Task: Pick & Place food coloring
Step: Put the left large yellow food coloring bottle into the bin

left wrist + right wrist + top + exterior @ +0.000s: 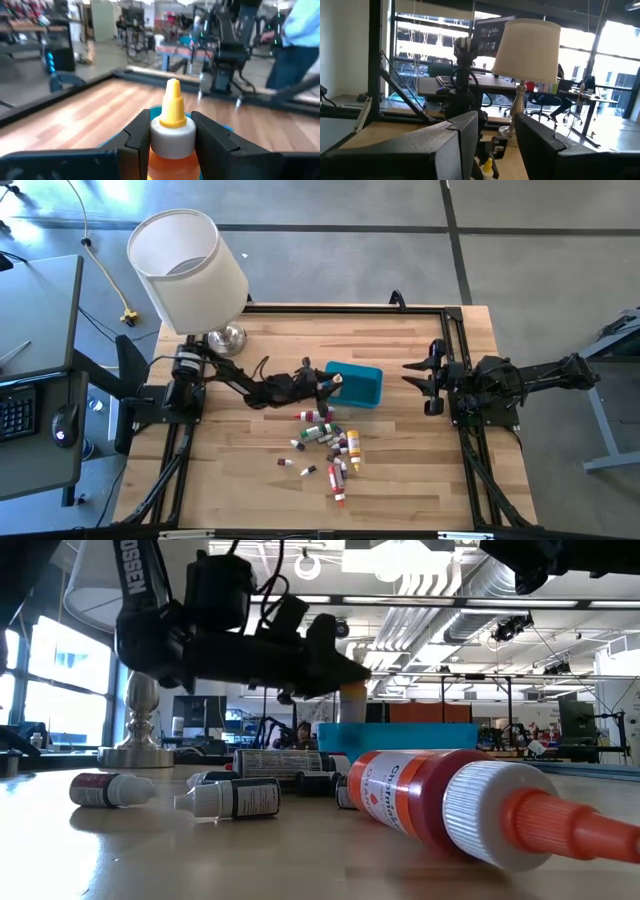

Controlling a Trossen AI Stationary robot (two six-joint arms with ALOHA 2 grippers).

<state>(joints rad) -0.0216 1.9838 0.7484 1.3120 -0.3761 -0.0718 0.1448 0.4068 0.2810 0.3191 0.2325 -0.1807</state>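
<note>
Several tiny food coloring bottles [325, 442] lie on their sides on the wooden table; the low view shows a red one [440, 802] close up and dark ones [240, 798] behind it. My left gripper [325, 384] is shut on an orange bottle [171, 145] with a white collar and yellow nozzle. It is at the left end of the teal bin [358, 385]. My right gripper [425, 375] waits open to the right of the bin, touching nothing. My left gripper pinches the orange bottle between its two fingers [135, 140], at the white collar [171, 135] and the shoulder below it. It comes from the table's left. The yellow nozzle [173, 102] sticks up above the fingertips. The bottle [352, 695] is lifted clear of the table.
A lamp with a white shade [190, 265] stands on its metal foot [226, 338] at the far left corner. A black frame rail [350, 307] borders the table. Bare wood lies between the bin and my right gripper.
</note>
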